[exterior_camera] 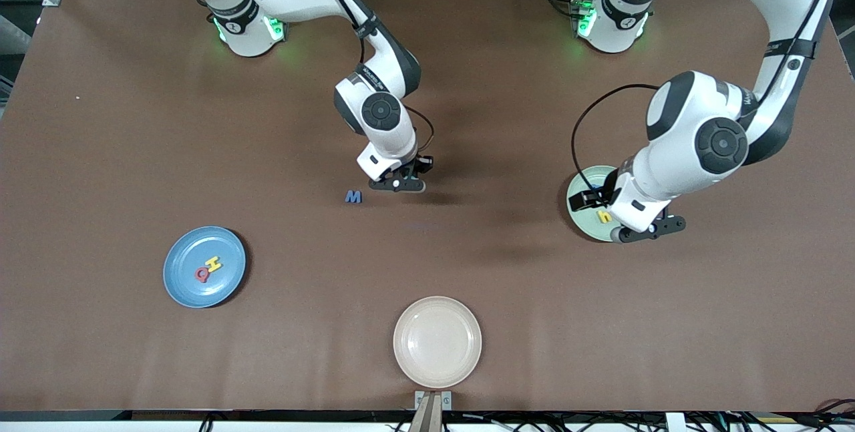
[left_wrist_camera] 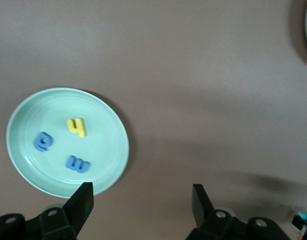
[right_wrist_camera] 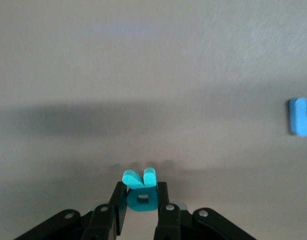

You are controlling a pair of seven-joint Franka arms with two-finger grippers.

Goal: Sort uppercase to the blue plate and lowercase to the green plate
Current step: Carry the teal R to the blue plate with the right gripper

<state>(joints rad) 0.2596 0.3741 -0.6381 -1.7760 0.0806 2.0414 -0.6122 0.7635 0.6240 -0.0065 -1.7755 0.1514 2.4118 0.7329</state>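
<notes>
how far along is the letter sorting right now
Done: red Q and yellow H lie on the blue plate; three lowercase letters lie in the green plate. In hand: the right end effector pinches the teal R. The left end effector is open above the table beside the green plate. Left: blue M on the table.

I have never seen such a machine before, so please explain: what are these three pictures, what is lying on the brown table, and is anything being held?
These are two white robot arms at a table, each ending in a two-finger gripper. One picture looks down from a high camera facing the robots; the other two come from cameras on each arm's wrist.

The right gripper is shut on a teal R, near a blue M on the table. The left gripper is open and holds nothing, over the edge of the green plate, which carries a yellow h, a blue m and a blue a-like letter. The blue plate holds a yellow H and a red Q. A beige plate lies nearest the front camera.
</notes>
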